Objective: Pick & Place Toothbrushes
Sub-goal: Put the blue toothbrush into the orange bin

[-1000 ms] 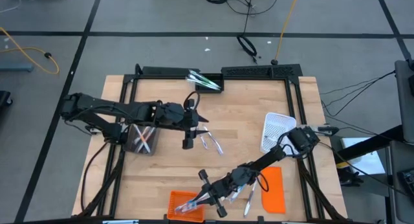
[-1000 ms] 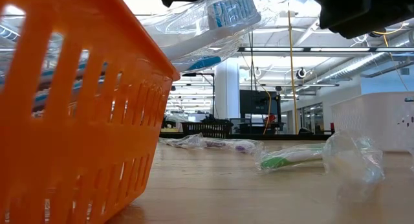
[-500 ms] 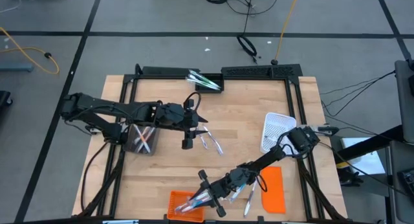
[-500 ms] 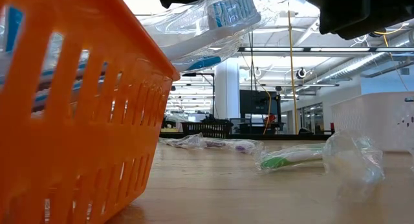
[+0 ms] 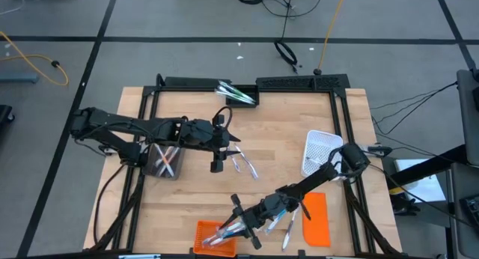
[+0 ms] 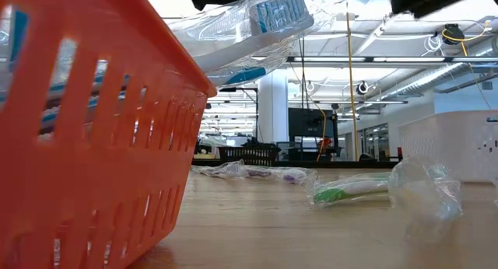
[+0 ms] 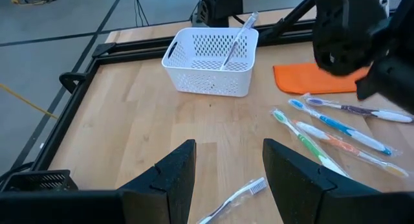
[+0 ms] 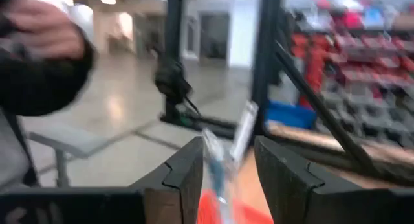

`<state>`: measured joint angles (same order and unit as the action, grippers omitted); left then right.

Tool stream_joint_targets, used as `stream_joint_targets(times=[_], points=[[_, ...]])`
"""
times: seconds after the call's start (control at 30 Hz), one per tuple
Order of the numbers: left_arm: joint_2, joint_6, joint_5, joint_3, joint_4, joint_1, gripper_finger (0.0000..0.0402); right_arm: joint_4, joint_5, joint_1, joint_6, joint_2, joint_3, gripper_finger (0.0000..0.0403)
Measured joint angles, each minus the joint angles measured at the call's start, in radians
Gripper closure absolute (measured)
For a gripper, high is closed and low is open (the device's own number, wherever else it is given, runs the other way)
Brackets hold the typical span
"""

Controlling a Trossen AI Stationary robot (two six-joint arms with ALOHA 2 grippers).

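Observation:
My right gripper (image 5: 228,229) hangs open over the orange bin (image 5: 203,235) at the table's near edge. A wrapped toothbrush (image 6: 257,28) leans on the bin's rim (image 6: 198,78), its upper end between my fingers (image 8: 217,166). My left gripper (image 5: 233,144) stands open above the table's middle, over another wrapped toothbrush (image 7: 236,197) lying flat. Several more toothbrushes (image 7: 336,130) lie beside the orange lid (image 7: 317,78). One stands in the white mesh basket (image 7: 210,61). My right gripper has the wrapped toothbrush's upper end (image 8: 240,130) in the gap between its fingers, which come at it slanting from the table's right. Whether a finger touches it, I cannot tell. The toothbrush rests tilted on the orange bin's rim.
A dark bin (image 5: 165,160) with toothbrushes sits under my left arm. A black bin (image 5: 238,94) with more stands at the far edge. Several wrapped toothbrushes (image 6: 350,191) lie on the wood. A person's sleeve and hand (image 8: 39,49) show beyond the table.
My right arm's wrist has turned a little: in the low view its dark body has shifted slightly. The wrapped toothbrush has stayed tilted on the orange bin's rim.

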<state>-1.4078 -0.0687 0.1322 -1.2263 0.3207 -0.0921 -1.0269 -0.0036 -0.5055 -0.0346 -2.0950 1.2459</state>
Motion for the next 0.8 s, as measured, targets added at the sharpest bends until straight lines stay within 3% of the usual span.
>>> stream_joint_targets(times=[0.2,0.47,0.8], points=[[0.0,0.0,0.0,0.0,0.012,0.0,0.022,0.18,0.229,-0.016,0.015,0.052,-0.042,0.0297],[0.0,0.002,0.0,0.0,0.03,0.0,0.022,0.119,0.235,-0.029,-0.004,0.054,-0.069,0.0331],[0.0,0.018,0.0,0.0,0.054,0.0,0.022,0.345,0.235,-0.043,0.013,0.145,-0.071,0.0322]])
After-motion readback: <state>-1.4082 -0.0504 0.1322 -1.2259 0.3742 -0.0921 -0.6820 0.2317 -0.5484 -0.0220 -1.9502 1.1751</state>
